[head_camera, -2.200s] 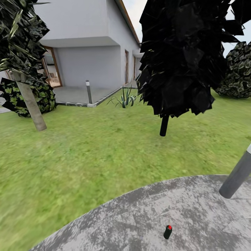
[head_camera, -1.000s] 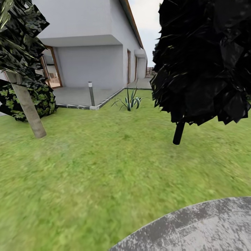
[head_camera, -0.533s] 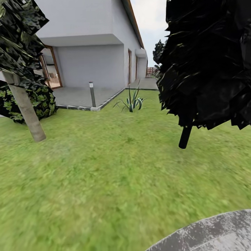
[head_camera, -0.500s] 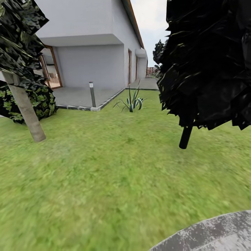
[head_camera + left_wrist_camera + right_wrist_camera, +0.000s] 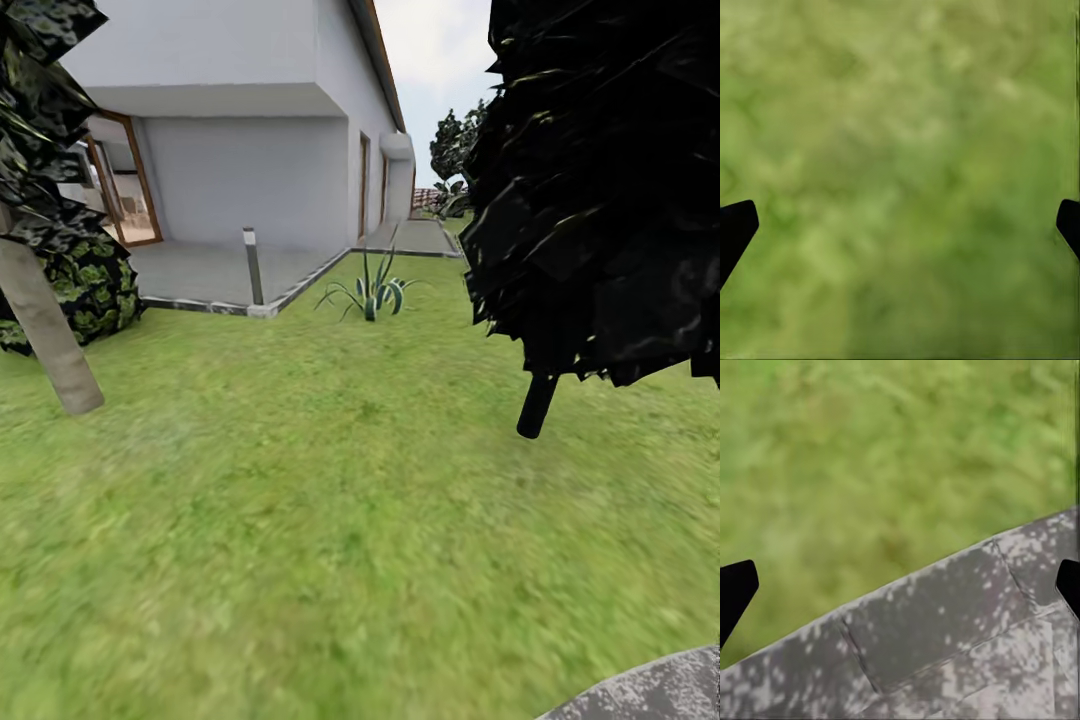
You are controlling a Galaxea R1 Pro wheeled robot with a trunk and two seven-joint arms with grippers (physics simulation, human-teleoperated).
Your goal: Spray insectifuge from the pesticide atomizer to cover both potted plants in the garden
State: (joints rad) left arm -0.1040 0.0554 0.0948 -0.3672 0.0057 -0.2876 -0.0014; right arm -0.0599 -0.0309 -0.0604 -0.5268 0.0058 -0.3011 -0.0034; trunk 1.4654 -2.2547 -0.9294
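Head view: the lawn spreads across the ground, with just a corner of the grey paved patio at the lower right. Beyond stand the white house, a grey bollard lamp on its terrace edge, a spiky agave clump, a pale palm trunk with a bush behind it, and a dark-leaved tree close on the right.
Task's things: the pesticide atomizer and the two potted plants are not among what this view takes in, so I cannot place them from here.
Left wrist view: the left gripper hangs over blurred grass; its fingers sit at opposite edges of the picture, wide apart, nothing between them.
Right wrist view: the right gripper hangs above the patio rim, where paving meets grass; its fingers are likewise spread and empty.
Risk: the robot looks pointed at lawn and house, so it may wander away from the bottle.
Risk: the bollard is slim and upright and could be taken for the atomizer.
Risk: the agave could be mistaken for a potted plant.
Risk: the dark tree is near; a turn could brush its trunk.
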